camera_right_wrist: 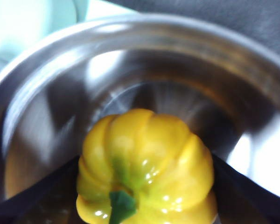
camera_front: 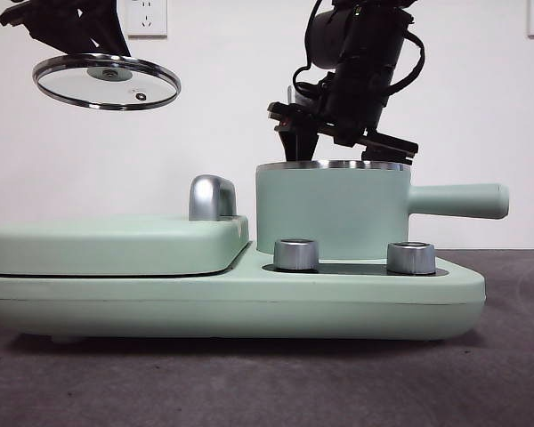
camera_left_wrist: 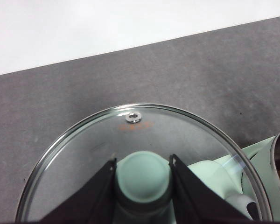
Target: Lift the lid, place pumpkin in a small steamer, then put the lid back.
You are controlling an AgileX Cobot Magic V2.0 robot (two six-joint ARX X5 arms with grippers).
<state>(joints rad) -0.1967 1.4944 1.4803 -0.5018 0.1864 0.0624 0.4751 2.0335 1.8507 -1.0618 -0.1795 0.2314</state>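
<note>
Lowering the pumpkin (camera_right_wrist: 147, 168) is the step in hand, and it calls for a straight, unhurried descent: the right gripper (camera_right_wrist: 147, 196) should keep its hold until the fruit sits on or just above the steel floor of the small steamer (camera_front: 334, 213), then part its jaws only as far as the wall allows, so neither jaw scrapes the rim on the way out. In the right wrist view the black jaws hug the pumpkin on both flanks, clenched on it, with the green stem facing the camera and the shiny inner wall of the pot curving all round; the fruit hangs roughly centred over the bowl, and I cannot tell whether it touches the bottom. From the front, that arm dips into the pot's mouth from above, and the pumpkin itself is hidden behind the mint-green wall. The left gripper (camera_left_wrist: 142, 163) grips the knob of the lid (camera_front: 107, 82) between its two jaws and holds the glass disc high and well off to the side, above the flat grill cover (camera_front: 116, 245), slightly tilted. It is best kept there, clear of the pot, until the right arm is out; only then is the opening free for the lid.
</note>
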